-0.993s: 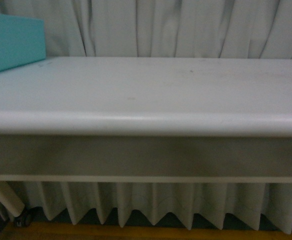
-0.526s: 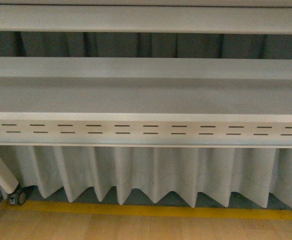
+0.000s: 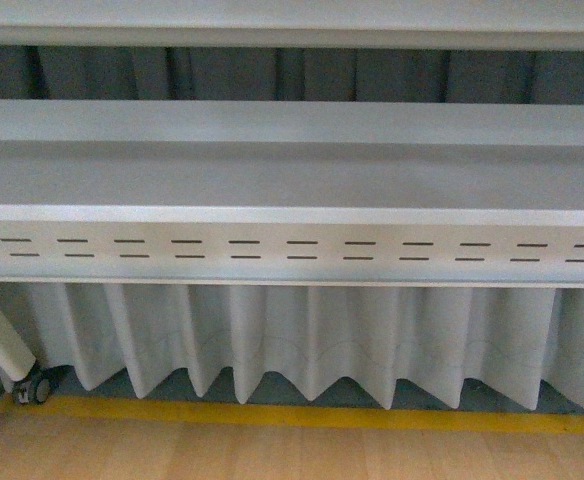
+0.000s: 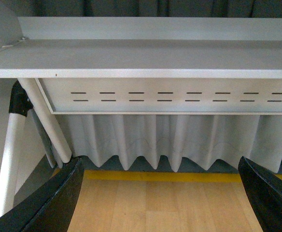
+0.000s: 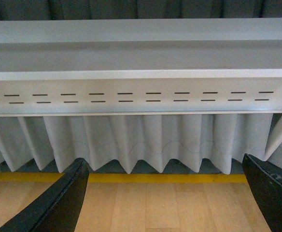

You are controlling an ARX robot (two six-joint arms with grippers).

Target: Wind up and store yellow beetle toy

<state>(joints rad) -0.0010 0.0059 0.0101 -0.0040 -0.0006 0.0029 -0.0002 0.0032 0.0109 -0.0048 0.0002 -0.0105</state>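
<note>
Front view: one white table (image 3: 292, 170) seen from below its top, edge-on. One slotted panel (image 3: 292, 250) runs under the table's front edge, two rows of short dark slots; I count eleven slots per row in this view. Under the panel hangs one pleated white curtain (image 3: 302, 340), and more dark curtain shows behind the table top. One yellow floor stripe (image 3: 302, 418) runs along the curtain's hem, wood floor (image 3: 272, 455) on the near side of it. One white table leg (image 3: 0, 335) slants down below the panel's left end, with one caster (image 3: 34, 388) at its foot, just beside the stripe.

Left wrist view: my left gripper (image 4: 162, 193) has two black fingers (image 4: 51, 203) spread wide apart, nothing between them, only floor and stripe beyond. Same panel above, two white legs below its end.

Right wrist view: my right gripper (image 5: 167, 193) also has two black fingers (image 5: 59, 203) spread wide, holding nothing. Panel, curtain and stripe beyond them, one white leg at the panel's end.

Beetle toy: not visible in any of the three views, so I can't say where it is.
</note>
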